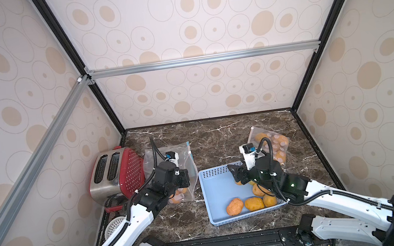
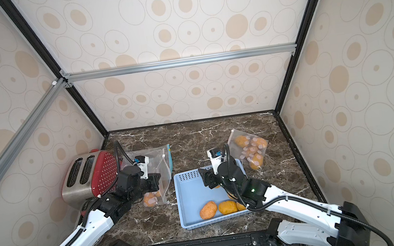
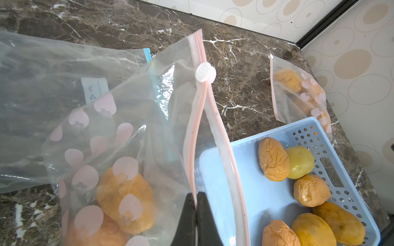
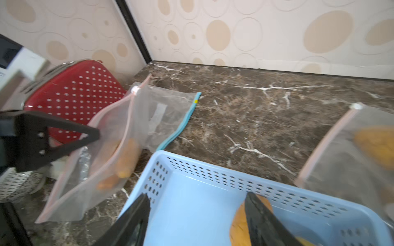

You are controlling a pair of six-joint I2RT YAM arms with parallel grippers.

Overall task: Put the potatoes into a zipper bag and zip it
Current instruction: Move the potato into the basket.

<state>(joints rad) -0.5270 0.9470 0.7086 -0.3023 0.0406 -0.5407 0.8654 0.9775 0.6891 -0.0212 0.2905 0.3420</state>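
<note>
My left gripper [image 3: 196, 194] is shut on the pink zip rim of a clear zipper bag with pink dots [image 3: 119, 136]. It holds the mouth up, and the rim is parted on my gripper's side of the white slider [image 3: 205, 72]. Orange potatoes [image 3: 125, 198] lie inside that bag, also seen in a top view [image 1: 178, 198]. Loose potatoes [image 1: 234, 206] lie in the blue tray [image 1: 215, 193], one of them yellowish-green [image 3: 300, 161]. My right gripper [image 4: 197, 194] hangs open over the tray. A potato [image 4: 238, 223] lies by one of its fingers, not gripped.
A second dotted bag [image 1: 271, 145] with potatoes lies at the back right. A clear bag with a blue zip [image 4: 170, 115] lies under the held bag. A red toaster [image 1: 117, 173] stands at the left, and a white perforated thing [image 1: 115, 226] sits by the front left edge.
</note>
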